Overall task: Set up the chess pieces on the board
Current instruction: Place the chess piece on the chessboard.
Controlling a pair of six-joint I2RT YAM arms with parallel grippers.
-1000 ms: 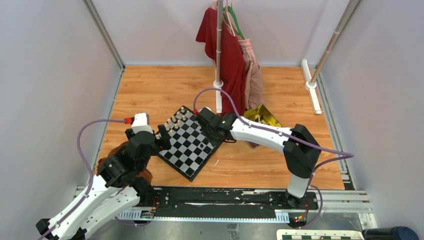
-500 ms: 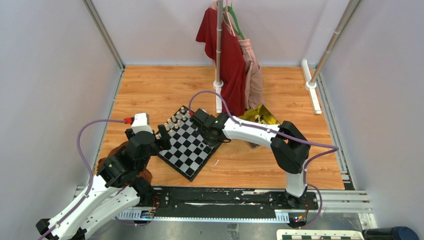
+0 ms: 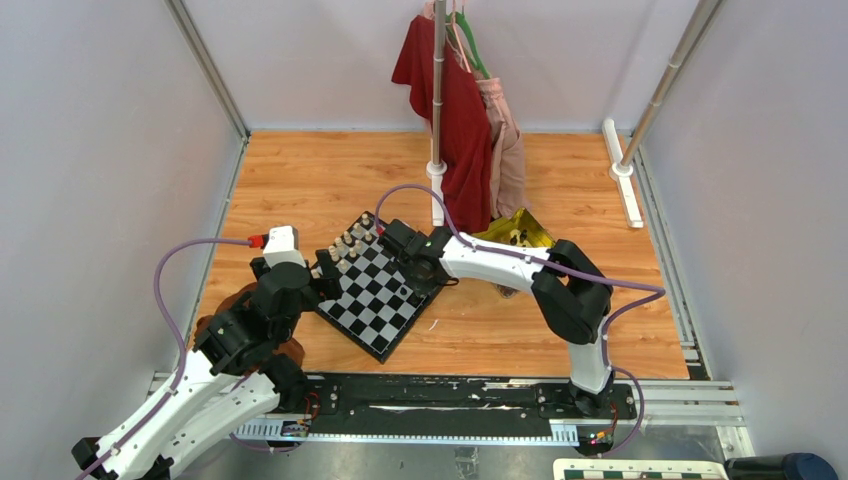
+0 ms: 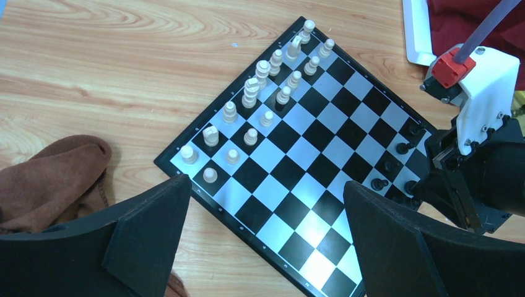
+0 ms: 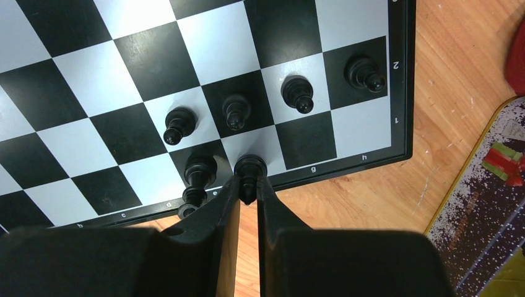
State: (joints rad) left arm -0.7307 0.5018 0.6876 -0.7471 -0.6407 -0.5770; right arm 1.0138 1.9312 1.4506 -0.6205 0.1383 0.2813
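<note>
Pinching a black piece [image 5: 250,168] by its stem in the right claw [image 5: 249,189], just over the edge row of the board [image 5: 142,62]. Seating it, by the look of things, beside another black piece [image 5: 199,168] and behind the black pawns [image 5: 236,112]. Probably calling next for a straight lowering and a gentle release. Holding the left claw [image 4: 266,198] spread wide above the board, near the lined-up cream pieces [image 4: 251,93].
</note>
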